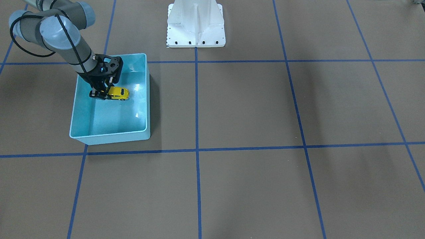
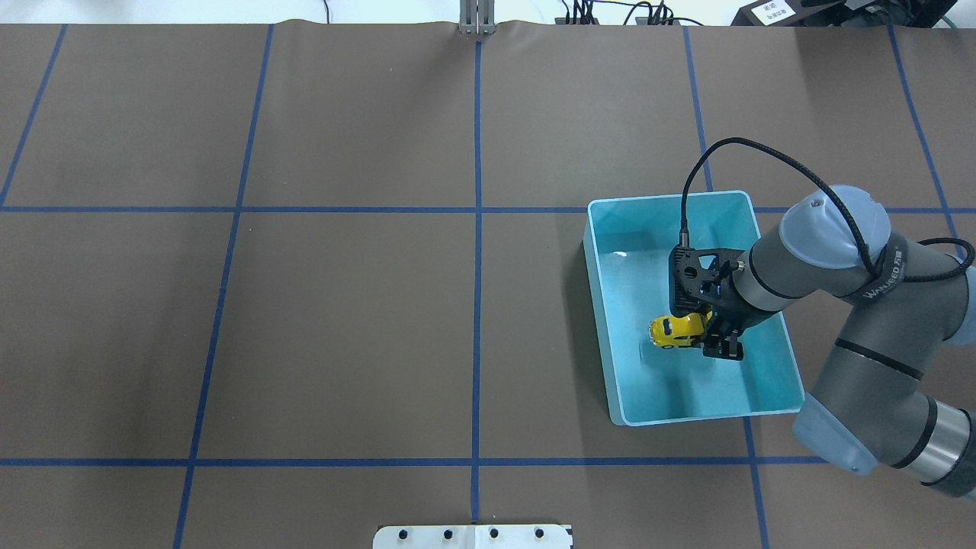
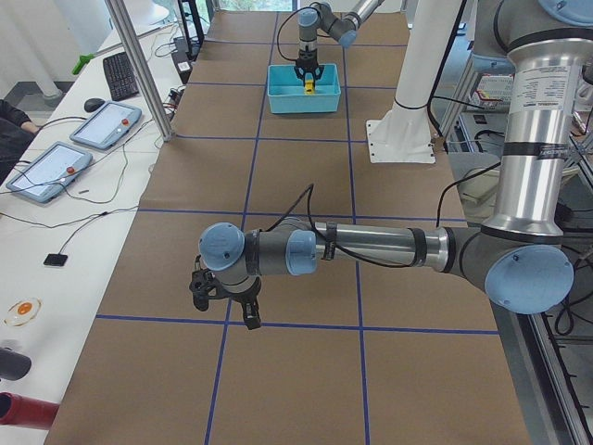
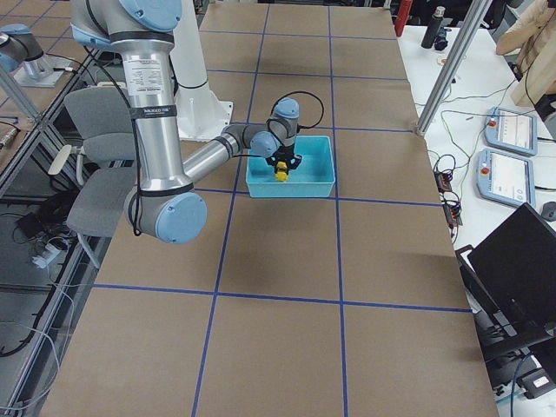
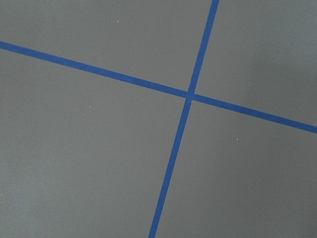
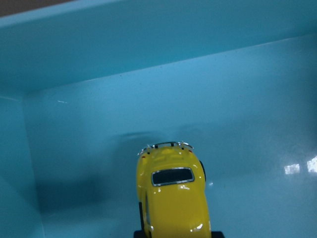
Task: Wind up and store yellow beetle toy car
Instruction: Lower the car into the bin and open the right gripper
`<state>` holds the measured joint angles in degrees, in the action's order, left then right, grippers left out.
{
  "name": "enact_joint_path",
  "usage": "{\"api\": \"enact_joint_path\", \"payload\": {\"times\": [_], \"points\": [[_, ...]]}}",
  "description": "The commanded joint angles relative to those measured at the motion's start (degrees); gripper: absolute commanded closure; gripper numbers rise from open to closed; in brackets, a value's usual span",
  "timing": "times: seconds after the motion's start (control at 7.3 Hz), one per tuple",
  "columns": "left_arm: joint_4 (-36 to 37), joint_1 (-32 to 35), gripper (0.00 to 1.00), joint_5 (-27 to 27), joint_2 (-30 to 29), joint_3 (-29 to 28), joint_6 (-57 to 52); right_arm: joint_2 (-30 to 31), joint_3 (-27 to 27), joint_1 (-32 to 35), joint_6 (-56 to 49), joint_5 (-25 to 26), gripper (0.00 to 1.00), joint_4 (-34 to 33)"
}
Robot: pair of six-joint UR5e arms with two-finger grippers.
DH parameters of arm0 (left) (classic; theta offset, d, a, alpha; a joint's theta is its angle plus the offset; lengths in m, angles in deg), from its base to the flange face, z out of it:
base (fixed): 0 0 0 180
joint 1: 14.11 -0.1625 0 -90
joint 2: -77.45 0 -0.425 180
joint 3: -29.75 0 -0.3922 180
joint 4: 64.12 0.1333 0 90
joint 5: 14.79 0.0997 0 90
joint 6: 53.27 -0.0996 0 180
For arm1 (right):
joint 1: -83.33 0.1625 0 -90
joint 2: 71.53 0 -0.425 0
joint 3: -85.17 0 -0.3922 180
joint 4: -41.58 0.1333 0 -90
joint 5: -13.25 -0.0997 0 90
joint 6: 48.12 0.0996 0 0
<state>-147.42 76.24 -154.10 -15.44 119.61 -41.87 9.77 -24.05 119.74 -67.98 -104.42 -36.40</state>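
Right wrist-mounted: glossy yellow beetle toy car (image 6: pixel 171 203), dark window, being released by right tool (image 1: pixel 99 95); left tool (image 3: pixel 225 309) unclear.

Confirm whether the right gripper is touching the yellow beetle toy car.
Touching. In the exterior front-facing view the right gripper is letting go of one end of the yellow beetle toy car.

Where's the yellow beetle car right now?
Overhead view, right half: the yellow beetle toy car is inside the light blue bin, near its middle, between the right gripper's fingers.
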Motion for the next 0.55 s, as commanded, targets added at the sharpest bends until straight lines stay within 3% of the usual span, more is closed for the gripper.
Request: {"api": "enact_joint_path", "payload": {"times": [0.0,0.14,0.27,0.41], "points": [[0.07,0.00,0.00,0.00,0.00,-0.04,0.03,0.00,-0.38,0.06,0.09,-0.19,0.00,0.55],[0.07,0.00,0.00,0.00,0.00,0.05,0.03,0.08,-2.39,0.33,0.17,-1.32,0.00,0.38],[0.07,0.00,0.00,0.00,0.00,-0.04,0.03,0.87,-4.32,3.90,0.09,-5.77,0.00,-0.32],[0.07,0.00,0.00,0.00,0.00,0.05,0.03,0.79,-4.16,11.50,-1.04,-13.47,0.00,-1.63]]}}
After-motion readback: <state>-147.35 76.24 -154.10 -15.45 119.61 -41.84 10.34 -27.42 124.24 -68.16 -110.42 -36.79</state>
